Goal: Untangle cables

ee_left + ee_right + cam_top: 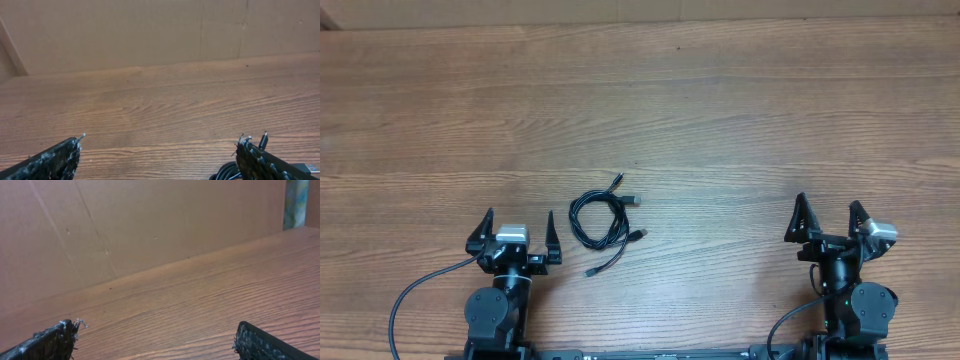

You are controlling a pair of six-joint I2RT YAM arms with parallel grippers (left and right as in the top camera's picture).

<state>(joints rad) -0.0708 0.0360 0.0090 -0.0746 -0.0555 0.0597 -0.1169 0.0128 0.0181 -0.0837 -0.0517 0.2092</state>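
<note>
Thin black cords (pixel 603 222), loosely coiled bundle, silver-tipped plugs: flat on brown wood-grain counter (pixel 720 100), just right of left pincer (pixel 518 218), not touching. Left pincer: fingers spread wide, over bare wood. Right pincer (pixel 828 203): far right of left pincer, equally wide, gripping nothing. Thick black arm cable (pixel 415 290) loops left of left pincer. Tan cardboard wall (pixel 125 30) ahead of left pincer, beyond counter edge.

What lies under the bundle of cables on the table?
Only the wooden table shows under the cables, including through the coil's open middle. Where strands cross, the lower runs are covered, so their order cannot be told.
</note>
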